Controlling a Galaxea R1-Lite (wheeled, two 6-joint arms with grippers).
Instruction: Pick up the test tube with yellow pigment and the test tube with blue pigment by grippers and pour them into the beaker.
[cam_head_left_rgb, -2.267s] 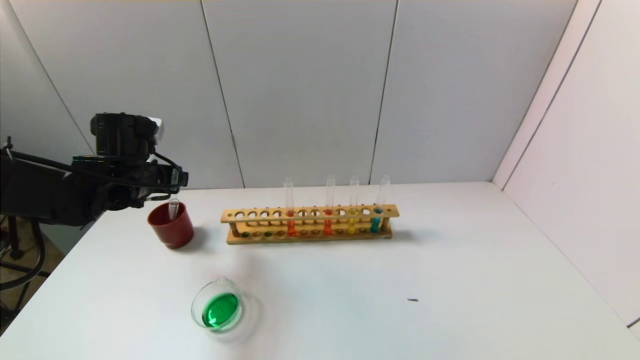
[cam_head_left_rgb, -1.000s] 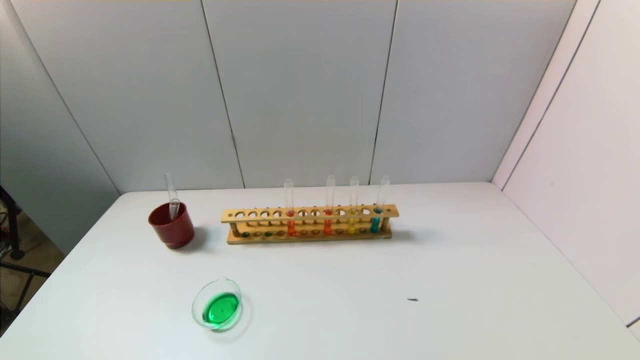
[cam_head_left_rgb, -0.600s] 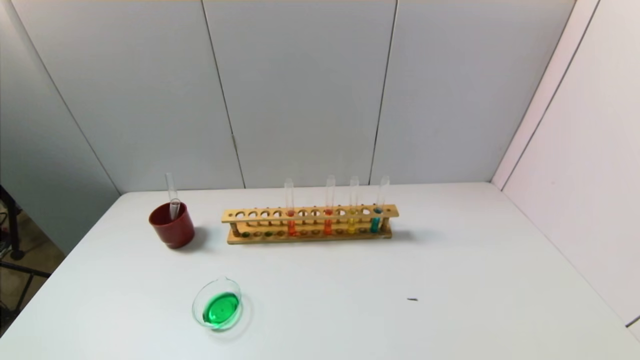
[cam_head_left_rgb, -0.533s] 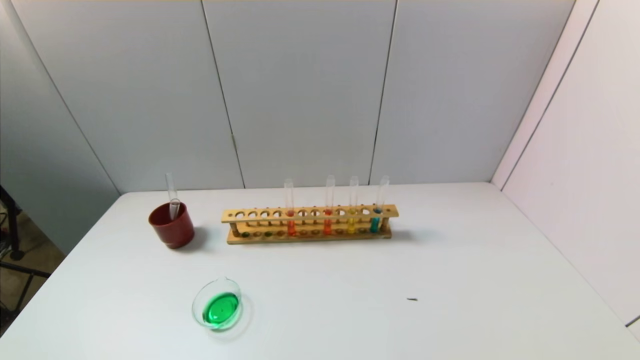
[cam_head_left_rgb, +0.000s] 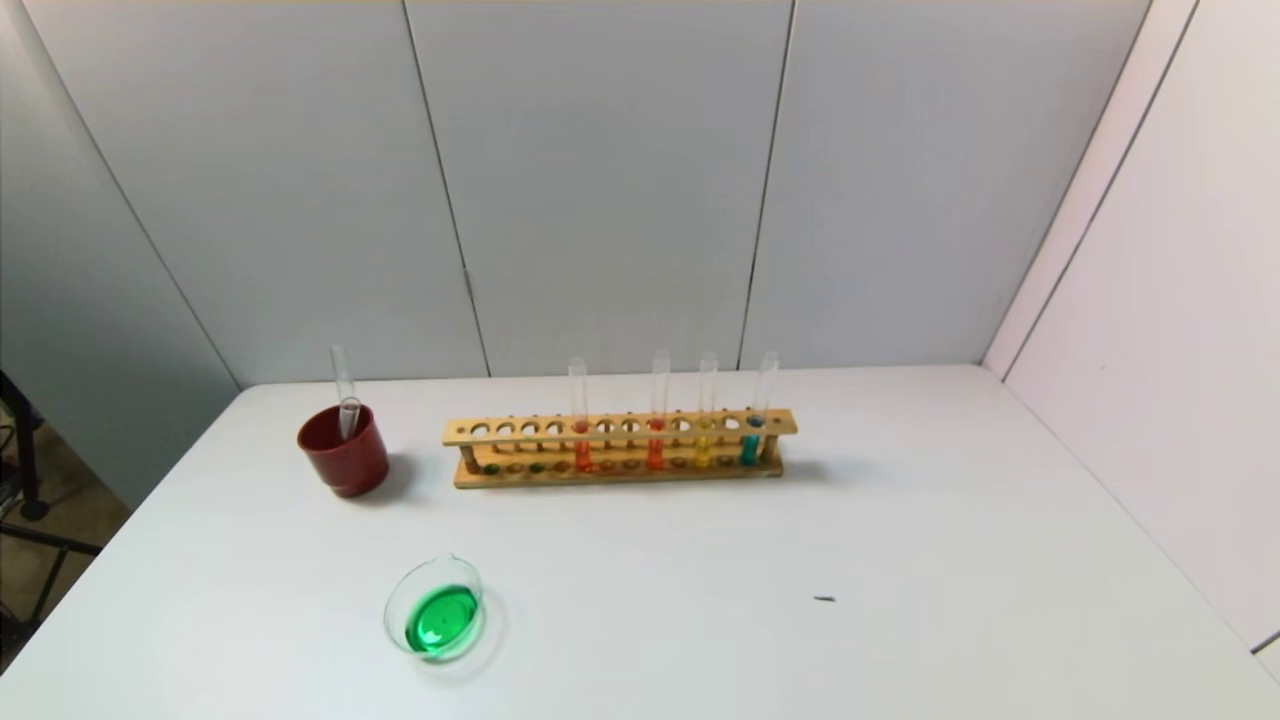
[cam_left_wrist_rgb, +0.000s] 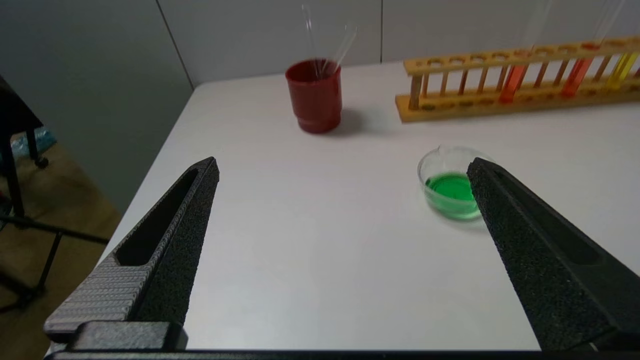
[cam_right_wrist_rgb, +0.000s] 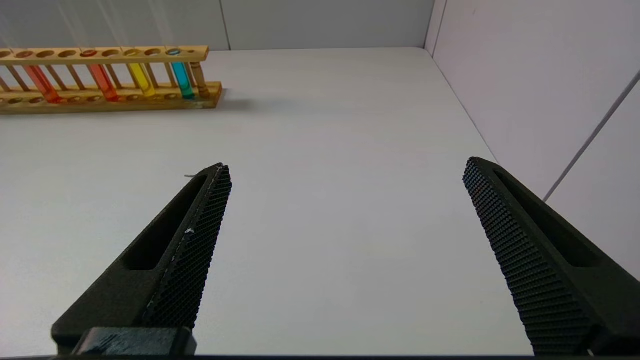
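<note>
Looks finished: green mix in the beaker (cam_head_left_rgb: 435, 620) near the table (cam_head_left_rgb: 900, 560) front, two drained tubes (cam_head_left_rgb: 344, 392) in the red cup (cam_head_left_rgb: 343, 452), both tools, left tool (cam_left_wrist_rgb: 345, 170) and right tool (cam_right_wrist_rgb: 347, 170), spread wide, holding nothing, clear of the rack (cam_head_left_rgb: 620, 448).

No text, label, brand, number or sign can be read anywhere in these views. The beaker (cam_head_left_rgb: 434, 620) shows no legible print, and the wooden test tube rack (cam_head_left_rgb: 620, 447) bears no lettering.
</note>
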